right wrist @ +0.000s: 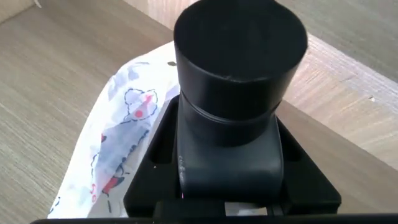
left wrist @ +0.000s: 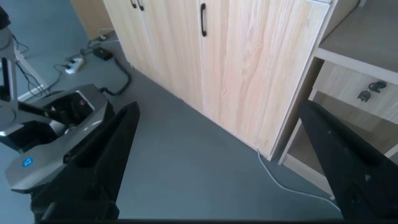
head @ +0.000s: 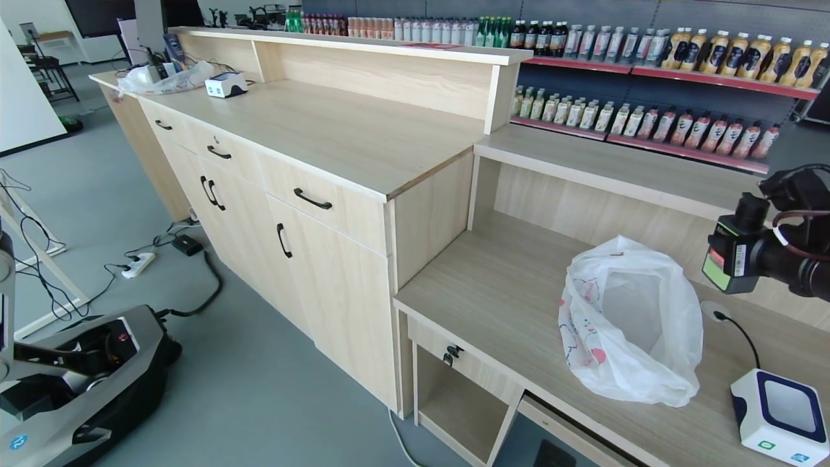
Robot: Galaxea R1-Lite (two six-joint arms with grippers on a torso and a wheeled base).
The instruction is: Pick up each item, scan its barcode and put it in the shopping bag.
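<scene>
Right gripper (right wrist: 227, 186) pinches a bottle (head: 736, 256) near the bag (head: 629, 324), left gripper (left wrist: 217, 162) spread; released here, bottle could miss the slumped mouth.

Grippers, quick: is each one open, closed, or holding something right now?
Left gripper: open, holding nothing.
Right gripper: closed on a black-capped item.
</scene>
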